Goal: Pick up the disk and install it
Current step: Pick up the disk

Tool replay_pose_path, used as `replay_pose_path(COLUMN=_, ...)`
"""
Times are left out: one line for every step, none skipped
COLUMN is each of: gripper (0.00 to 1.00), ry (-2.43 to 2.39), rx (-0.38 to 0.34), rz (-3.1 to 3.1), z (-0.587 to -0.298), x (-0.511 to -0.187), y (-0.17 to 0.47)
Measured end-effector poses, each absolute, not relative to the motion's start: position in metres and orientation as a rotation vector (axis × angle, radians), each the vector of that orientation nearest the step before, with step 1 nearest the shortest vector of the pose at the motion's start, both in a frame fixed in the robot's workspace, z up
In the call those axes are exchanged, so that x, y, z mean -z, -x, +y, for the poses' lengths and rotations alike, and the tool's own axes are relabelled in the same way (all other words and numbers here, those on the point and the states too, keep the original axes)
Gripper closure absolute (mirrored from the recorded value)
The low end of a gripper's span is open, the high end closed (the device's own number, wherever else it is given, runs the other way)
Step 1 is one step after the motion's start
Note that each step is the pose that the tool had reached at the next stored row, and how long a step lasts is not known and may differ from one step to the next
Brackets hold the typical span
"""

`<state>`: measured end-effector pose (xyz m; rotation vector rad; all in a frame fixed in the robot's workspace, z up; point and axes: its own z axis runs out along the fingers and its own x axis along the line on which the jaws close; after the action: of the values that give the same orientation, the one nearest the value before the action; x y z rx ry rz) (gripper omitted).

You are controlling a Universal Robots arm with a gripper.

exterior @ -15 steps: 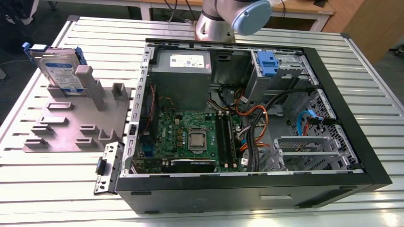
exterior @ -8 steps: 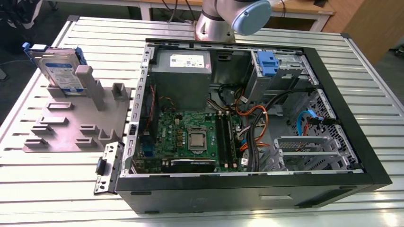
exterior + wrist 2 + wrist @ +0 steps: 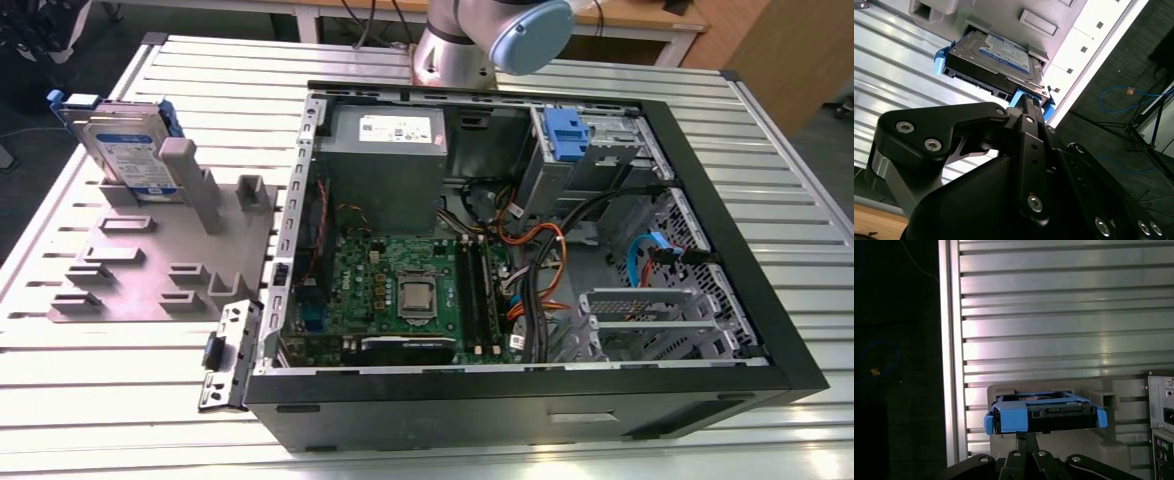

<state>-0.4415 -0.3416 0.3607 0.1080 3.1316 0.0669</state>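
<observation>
You have the disk [image 3: 128,150] standing on edge in the grey slotted tray [image 3: 147,272] on the tabletop [image 3: 120,410], at the exterior view's left, beside the open computer case [image 3: 747,330]. In both wrist views your tool [image 3: 1026,100] [image 3: 1026,436] sits just at the disk's blue frame; it is shut, with nothing in it.

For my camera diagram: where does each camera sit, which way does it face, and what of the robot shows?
Exterior view: off the arm, looking down on computer case, tray and disk; an arm joint shows.
First wrist view: on the arm, facing the disk's blue-framed end past the gripper.
Second wrist view: on the arm, looking along the gripper at the disk's label.
Shared: all show the disk in the tray.
</observation>
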Motion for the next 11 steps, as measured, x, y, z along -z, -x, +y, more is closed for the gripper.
replay_pose_path(gripper=0.89, ry=-0.108, rx=-0.067, rz=3.132, z=-0.3416, x=-0.3607, y=0.4415)
replay_pose_path(gripper=0.89, ry=-0.108, rx=-0.067, rz=3.132, z=-0.3416, x=-0.3607, y=0.4415)
replay_pose_path(gripper=0.89, ry=-0.108, rx=-0.067, rz=3.132, z=-0.3416, x=-0.3607, y=0.4415)
replay_pose_path(gripper=0.89, ry=-0.108, rx=-0.067, rz=3.132, z=-0.3416, x=-0.3607, y=0.4415)
replay_pose_path(gripper=0.89, ry=-0.107, rx=-0.067, rz=3.132, z=-0.3416, x=-0.3607, y=0.4415)
replay_pose_path(gripper=0.89, ry=-0.106, rx=-0.067, rz=3.132, z=-0.3416, x=-0.3607, y=0.4415)
replay_pose_path(gripper=0.89, ry=-0.103, rx=-0.067, rz=3.132, z=-0.3416, x=-0.3607, y=0.4415)
replay_pose_path(gripper=0.89, ry=-0.097, rx=-0.067, rz=3.132, z=-0.3416, x=-0.3606, y=0.4416)
replay_pose_path(gripper=0.89, ry=-0.089, rx=-0.067, rz=3.132, z=-0.3416, x=-0.3606, y=0.4415)
replay_pose_path(gripper=0.89, ry=-0.08, rx=-0.067, rz=3.133, z=-0.3416, x=-0.3606, y=0.4416)
replay_pose_path(gripper=0.89, ry=-0.072, rx=-0.067, rz=3.133, z=-0.3416, x=-0.3606, y=0.4416)
